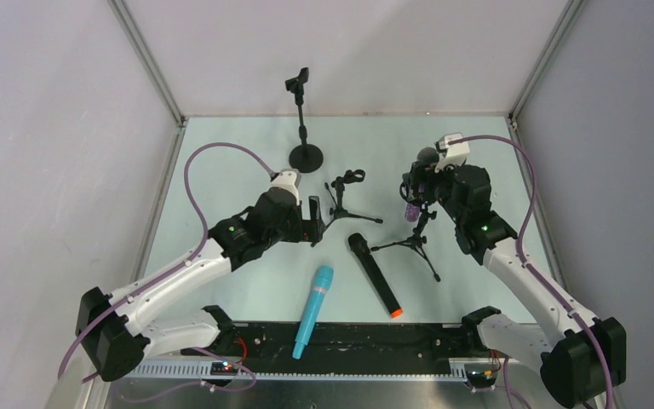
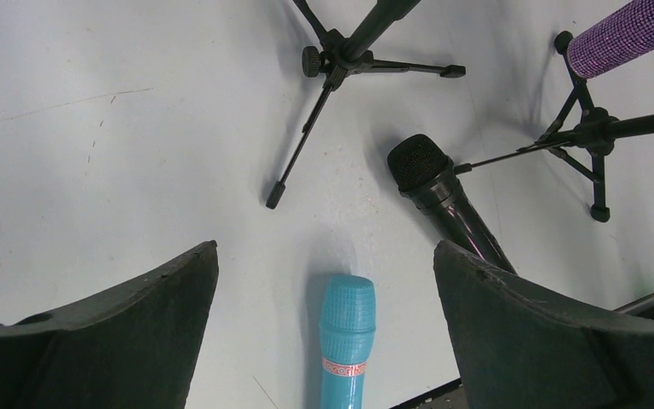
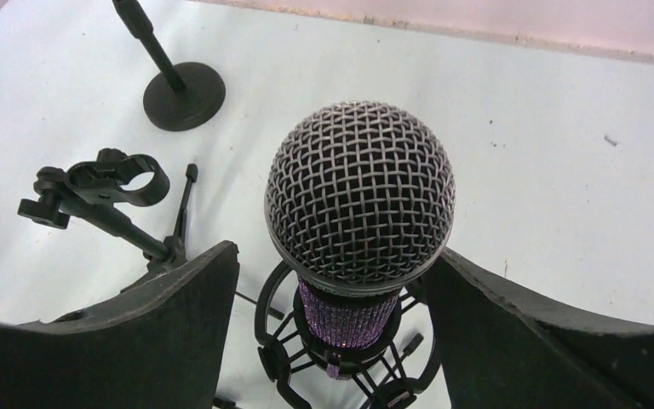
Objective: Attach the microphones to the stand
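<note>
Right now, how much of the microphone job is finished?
Done: the purple microphone sits in the shock mount of the right tripod stand. In hand: the right gripper stands open around it; the left gripper hangs open near the cyan microphone. Left: it and the black microphone lie on the table; the small tripod and round-base stand hold nothing.

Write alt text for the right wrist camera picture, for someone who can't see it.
A glittery purple microphone with a silver mesh head sits in a black holder, between the open jaws of the right gripper. To the left, the clip on a small tripod is empty, and a round-base stand is behind it.
</note>
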Controlling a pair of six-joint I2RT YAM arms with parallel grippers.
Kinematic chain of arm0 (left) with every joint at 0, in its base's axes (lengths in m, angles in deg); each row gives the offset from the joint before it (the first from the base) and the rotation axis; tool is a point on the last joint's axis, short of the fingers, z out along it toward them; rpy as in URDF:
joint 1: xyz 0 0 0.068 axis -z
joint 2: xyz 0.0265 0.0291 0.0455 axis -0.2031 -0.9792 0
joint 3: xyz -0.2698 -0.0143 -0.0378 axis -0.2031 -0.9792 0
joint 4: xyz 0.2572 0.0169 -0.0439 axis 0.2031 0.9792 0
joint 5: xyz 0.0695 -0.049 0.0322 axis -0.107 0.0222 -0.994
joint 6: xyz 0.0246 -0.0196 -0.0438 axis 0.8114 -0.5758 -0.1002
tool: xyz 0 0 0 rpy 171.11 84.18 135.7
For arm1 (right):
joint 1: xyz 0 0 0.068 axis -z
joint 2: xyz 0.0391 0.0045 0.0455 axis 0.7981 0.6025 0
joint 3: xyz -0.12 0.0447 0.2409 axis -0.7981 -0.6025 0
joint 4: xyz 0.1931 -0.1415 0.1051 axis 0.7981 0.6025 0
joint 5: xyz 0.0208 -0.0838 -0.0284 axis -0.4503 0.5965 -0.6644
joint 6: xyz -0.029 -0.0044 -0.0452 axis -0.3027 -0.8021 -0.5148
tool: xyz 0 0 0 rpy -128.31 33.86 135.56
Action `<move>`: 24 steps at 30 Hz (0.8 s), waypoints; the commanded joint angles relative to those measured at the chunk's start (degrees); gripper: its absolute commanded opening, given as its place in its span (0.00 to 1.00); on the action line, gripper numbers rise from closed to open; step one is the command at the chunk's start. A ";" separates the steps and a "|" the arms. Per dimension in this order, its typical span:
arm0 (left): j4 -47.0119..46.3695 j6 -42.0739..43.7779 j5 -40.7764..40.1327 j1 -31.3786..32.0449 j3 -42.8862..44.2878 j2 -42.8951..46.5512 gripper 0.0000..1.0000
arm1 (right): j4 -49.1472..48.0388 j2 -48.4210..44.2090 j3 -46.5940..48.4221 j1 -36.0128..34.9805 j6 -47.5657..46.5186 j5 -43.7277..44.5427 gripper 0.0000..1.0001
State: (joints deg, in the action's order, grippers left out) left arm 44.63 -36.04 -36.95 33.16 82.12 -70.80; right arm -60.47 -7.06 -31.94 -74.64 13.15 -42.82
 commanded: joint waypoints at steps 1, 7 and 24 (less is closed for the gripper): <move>-2.16 -0.86 -1.58 0.30 2.38 0.87 1.00 | -3.40 -1.46 0.12 -0.27 0.46 0.08 0.84; -2.41 -0.78 -1.74 0.31 2.48 0.80 1.00 | -3.41 -3.12 0.12 -0.32 0.94 0.86 0.98; -3.08 -2.83 -11.60 0.37 -0.66 6.97 1.00 | 3.06 -15.69 0.60 -0.37 4.06 7.10 1.00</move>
State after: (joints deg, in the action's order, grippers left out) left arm 44.15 -36.98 -42.45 33.16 82.12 -67.85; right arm -60.32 -18.77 -31.94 -74.73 14.79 -40.02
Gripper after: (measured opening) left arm 0.996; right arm 0.993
